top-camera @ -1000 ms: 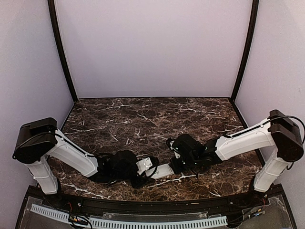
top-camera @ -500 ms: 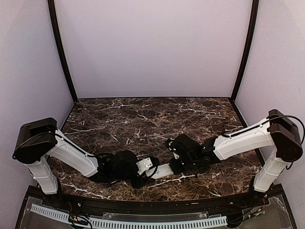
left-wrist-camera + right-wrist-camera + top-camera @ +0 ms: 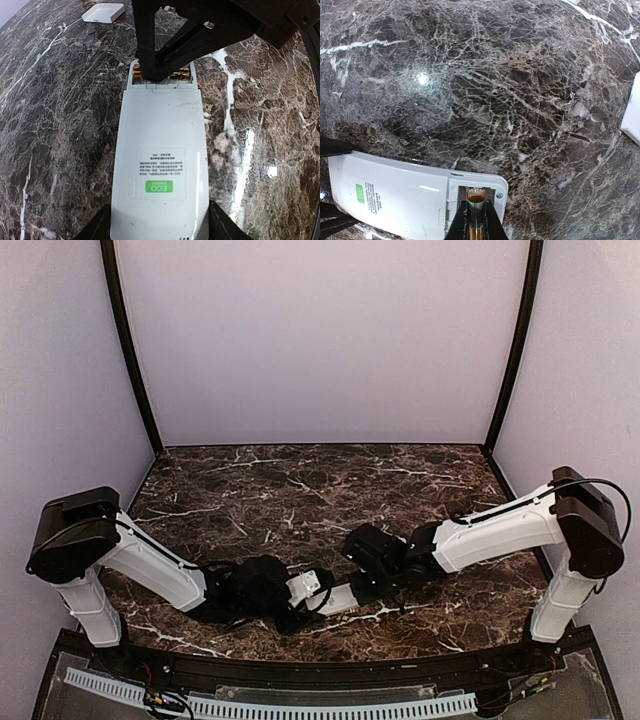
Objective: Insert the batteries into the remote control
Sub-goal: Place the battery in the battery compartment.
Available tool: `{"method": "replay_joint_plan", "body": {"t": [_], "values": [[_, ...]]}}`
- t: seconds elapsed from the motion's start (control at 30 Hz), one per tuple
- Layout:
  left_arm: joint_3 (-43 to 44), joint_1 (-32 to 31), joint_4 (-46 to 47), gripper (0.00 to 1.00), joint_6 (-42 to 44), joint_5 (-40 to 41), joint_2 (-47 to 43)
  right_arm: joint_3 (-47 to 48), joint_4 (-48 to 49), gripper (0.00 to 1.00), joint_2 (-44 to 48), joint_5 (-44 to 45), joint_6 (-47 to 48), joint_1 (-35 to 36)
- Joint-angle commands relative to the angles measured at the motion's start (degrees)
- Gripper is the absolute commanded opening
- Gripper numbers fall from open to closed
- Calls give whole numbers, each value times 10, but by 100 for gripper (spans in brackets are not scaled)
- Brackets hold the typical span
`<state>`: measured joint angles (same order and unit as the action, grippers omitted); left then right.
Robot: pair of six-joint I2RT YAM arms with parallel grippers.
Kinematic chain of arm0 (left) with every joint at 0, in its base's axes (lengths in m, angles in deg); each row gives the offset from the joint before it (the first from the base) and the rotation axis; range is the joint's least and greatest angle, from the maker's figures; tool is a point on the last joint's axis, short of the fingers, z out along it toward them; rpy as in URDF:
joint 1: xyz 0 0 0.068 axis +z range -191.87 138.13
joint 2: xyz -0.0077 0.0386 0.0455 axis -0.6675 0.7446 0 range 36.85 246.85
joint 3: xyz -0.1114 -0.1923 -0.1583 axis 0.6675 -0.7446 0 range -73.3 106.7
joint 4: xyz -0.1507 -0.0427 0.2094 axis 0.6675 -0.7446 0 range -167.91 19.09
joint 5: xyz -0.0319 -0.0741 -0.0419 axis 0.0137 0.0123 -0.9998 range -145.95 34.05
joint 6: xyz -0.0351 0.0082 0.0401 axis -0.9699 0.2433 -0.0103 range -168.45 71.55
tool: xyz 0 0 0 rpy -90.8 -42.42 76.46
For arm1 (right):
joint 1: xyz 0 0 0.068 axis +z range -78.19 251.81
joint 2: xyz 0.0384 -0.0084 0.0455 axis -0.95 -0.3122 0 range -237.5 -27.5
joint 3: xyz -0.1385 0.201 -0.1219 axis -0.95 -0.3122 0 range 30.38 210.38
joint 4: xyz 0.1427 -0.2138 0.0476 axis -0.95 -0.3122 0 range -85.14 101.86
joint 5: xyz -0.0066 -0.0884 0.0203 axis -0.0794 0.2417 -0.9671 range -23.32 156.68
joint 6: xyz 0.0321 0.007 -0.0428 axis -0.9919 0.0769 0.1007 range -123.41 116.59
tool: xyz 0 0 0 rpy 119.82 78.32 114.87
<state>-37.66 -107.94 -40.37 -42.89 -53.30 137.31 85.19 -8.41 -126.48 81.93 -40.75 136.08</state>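
The remote control (image 3: 160,165) lies back up on the marble table, a green ECO sticker on its white back. My left gripper (image 3: 159,232) is shut on its near end, one finger (image 3: 97,230) on each side. Its battery compartment (image 3: 477,192) at the other end is open. My right gripper (image 3: 476,220) is shut on a battery (image 3: 476,196) with a copper top, and holds its tip inside the compartment. In the top view the remote (image 3: 340,597) lies between the left gripper (image 3: 300,602) and the right gripper (image 3: 365,585).
A small white cover (image 3: 103,12) lies flat on the table beyond the remote; its edge shows at the right of the right wrist view (image 3: 632,115). Gold metal (image 3: 181,75) shows in the compartment beside the right fingers (image 3: 165,50). Dark marble table (image 3: 300,490) stretches behind.
My right arm has moved left and down toward the remote, bringing its gripper over the open end. The left arm and remote have not moved.
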Motion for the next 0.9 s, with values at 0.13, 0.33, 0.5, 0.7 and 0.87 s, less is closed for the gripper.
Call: {"method": "replay_joint_plan", "body": {"t": [0.13, 0.33, 0.5, 0.7, 0.87], "values": [[-8, 1, -74, 0, 12, 38, 1, -5, -204, 9, -51, 64, -61, -4], [-7, 1, -75, 0, 13, 37, 1, 24, -238, 12, -65, 81, -61, 6], [-7, 1, -76, 0, 14, 38, 1, 54, -296, 13, -81, 110, -82, 13], [-7, 1, -77, 0, 15, 39, 1, 66, -308, 13, -77, 109, -82, 14], [-7, 1, -77, 0, 16, 39, 2, 82, -309, 14, -72, 108, -67, 14]]}}
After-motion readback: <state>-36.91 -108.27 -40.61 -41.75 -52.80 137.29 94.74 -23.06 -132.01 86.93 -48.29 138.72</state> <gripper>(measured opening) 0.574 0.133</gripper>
